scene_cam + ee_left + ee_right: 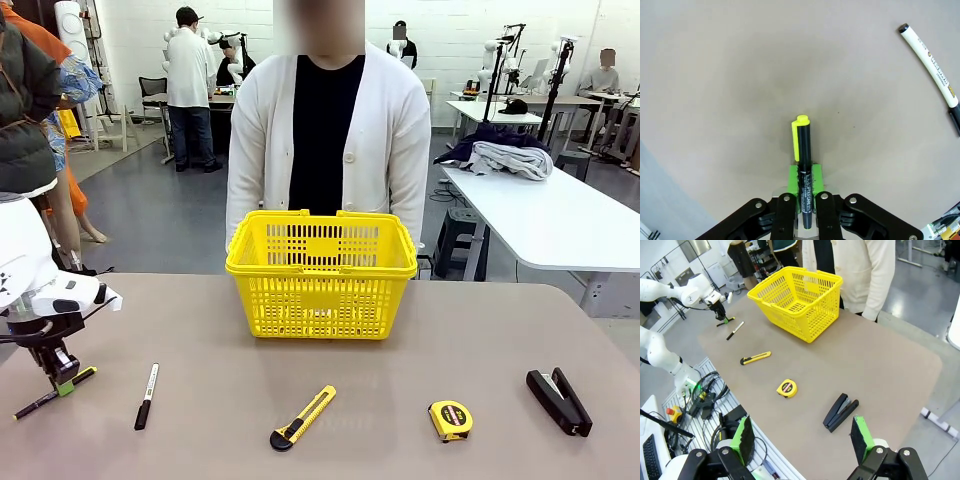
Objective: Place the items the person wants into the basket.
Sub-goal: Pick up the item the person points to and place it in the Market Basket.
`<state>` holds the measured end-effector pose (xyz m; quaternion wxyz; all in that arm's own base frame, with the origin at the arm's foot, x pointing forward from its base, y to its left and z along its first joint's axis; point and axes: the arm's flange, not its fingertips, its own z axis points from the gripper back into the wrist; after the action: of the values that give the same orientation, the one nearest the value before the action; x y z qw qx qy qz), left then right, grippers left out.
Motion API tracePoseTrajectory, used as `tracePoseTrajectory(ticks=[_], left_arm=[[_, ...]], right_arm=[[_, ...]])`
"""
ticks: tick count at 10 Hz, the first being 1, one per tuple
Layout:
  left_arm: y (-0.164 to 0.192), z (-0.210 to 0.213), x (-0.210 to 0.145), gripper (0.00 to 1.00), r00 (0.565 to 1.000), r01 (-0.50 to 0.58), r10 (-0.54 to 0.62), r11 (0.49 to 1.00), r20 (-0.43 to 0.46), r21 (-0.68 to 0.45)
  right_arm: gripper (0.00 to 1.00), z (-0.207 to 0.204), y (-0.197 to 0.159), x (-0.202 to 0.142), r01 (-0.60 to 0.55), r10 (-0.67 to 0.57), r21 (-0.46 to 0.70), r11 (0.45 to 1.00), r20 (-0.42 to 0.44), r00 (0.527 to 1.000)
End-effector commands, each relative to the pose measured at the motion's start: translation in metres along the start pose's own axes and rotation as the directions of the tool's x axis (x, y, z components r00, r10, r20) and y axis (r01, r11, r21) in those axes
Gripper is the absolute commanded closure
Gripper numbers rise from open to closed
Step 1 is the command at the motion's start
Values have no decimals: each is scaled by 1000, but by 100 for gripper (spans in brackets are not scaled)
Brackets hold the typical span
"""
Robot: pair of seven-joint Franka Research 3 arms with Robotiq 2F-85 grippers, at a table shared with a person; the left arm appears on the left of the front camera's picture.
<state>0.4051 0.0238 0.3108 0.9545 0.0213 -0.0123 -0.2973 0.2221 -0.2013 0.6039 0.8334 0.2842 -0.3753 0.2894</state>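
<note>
My left gripper [64,384] is shut on the thin black pen [40,401] at the table's far left, low over the tabletop. In the left wrist view the pen [804,165], with its yellow clip, sticks out from between the green pads [796,176]. The black marker with a white barrel [147,395] lies just right of it, apart. The black stapler [558,400] lies at the front right. High above that side, my right gripper [802,440] stands open with nothing in it, the stapler [841,411] below. The yellow basket [322,272] stands mid-table before the person [325,140].
A yellow-and-black utility knife [302,418] and a yellow tape measure [450,420] lie near the front edge between marker and stapler. The tabletop [200,330] is bare to either side of the basket. White tables and other people are far behind.
</note>
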Motion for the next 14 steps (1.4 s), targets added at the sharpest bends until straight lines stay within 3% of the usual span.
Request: tracePoseTrajectory(ticks=[1, 5, 10, 14], left_arm=[[-25, -12, -42, 100, 1000, 15, -15, 1000, 9, -23], [-27, 0, -42, 100, 1000, 30, -30, 999, 1, -32], [-31, 178, -16, 100, 969, 221, -232, 968, 89, 119], [-30, 260, 5, 100, 956, 274, -282, 958, 87, 89]], right_arm=[[0, 2, -1, 3, -12, 12, 16, 1000, 20, 1000], [0, 2, -1, 3, -12, 12, 16, 1000, 20, 1000], [0, 2, -1, 3, -12, 12, 16, 1000, 20, 1000], [0, 2, -1, 3, -12, 12, 16, 1000, 20, 1000]])
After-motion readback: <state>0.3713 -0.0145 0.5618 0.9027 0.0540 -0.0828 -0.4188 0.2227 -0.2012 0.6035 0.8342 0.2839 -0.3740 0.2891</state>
